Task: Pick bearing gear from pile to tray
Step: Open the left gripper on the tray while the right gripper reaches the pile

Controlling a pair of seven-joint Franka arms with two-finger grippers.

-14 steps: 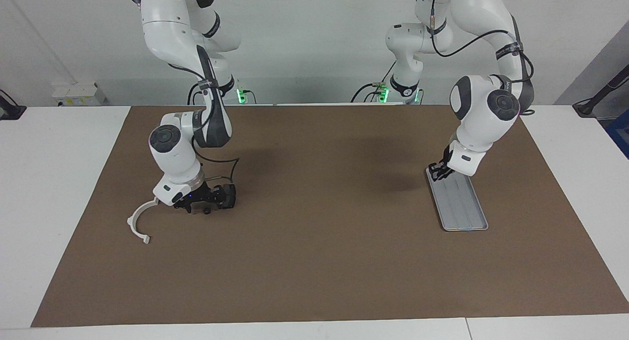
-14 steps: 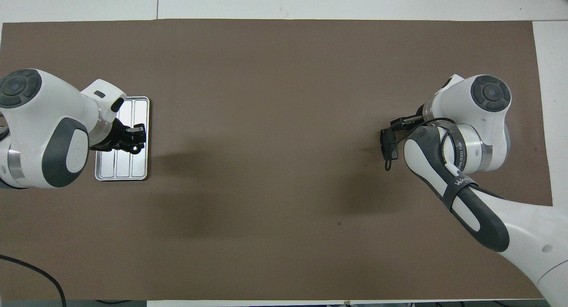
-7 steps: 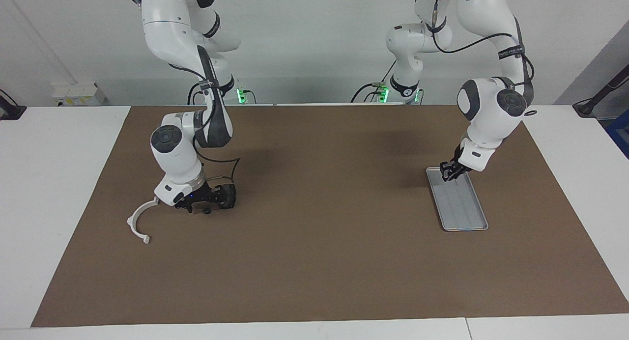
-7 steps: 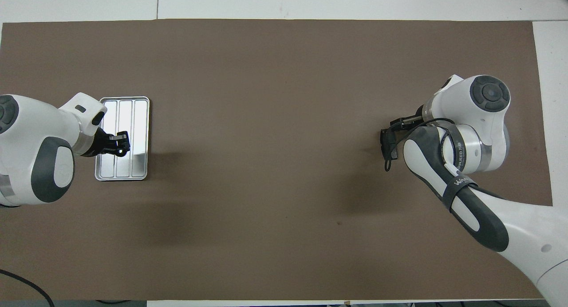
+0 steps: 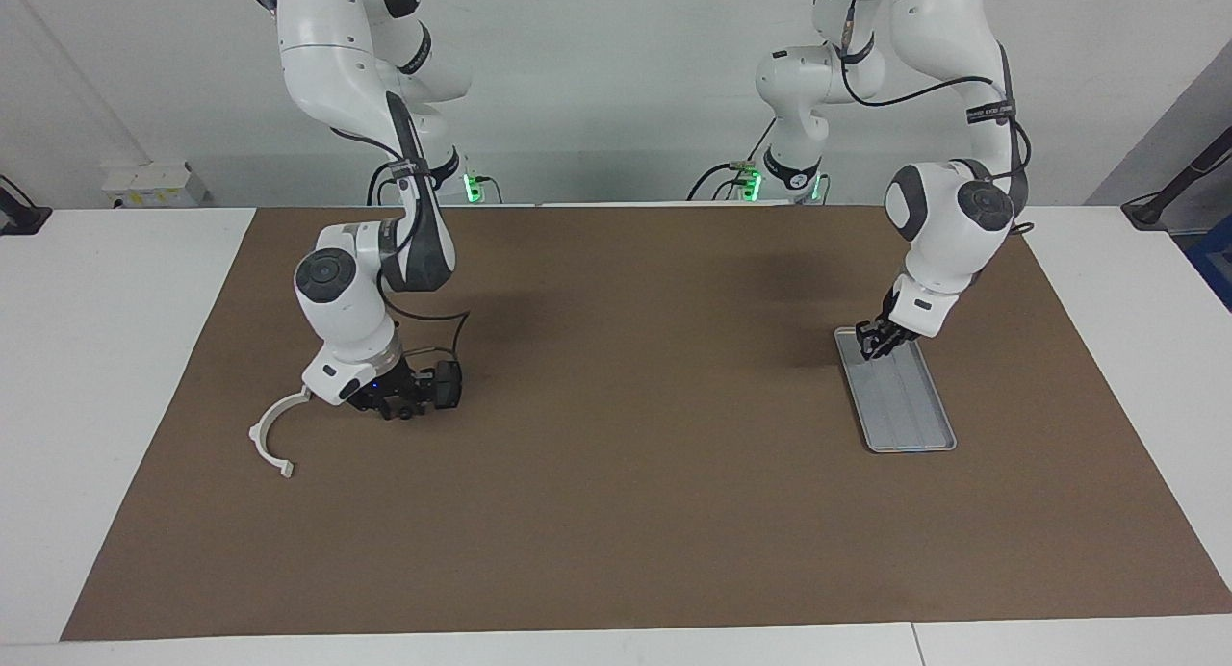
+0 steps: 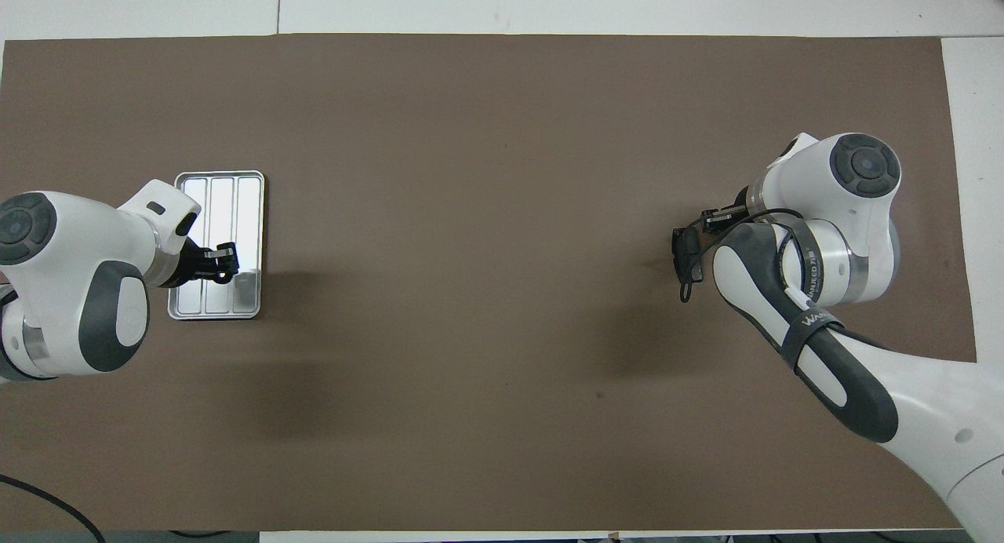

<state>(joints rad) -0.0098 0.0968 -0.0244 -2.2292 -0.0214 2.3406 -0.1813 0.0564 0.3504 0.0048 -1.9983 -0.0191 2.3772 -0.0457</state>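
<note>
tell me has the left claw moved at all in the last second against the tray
Yes. In the facing view the left claw has lowered and drawn back toward the robots along the tray; it now hangs over the tray's end nearest them.

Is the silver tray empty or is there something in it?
Cannot tell for sure. The tray shows bare ribbed floor where visible, but the left pincer hangs over part of it, hiding that spot.

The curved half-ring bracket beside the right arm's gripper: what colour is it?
White: the half-ring bracket shows plainly against the brown mat in the facing view.
</note>
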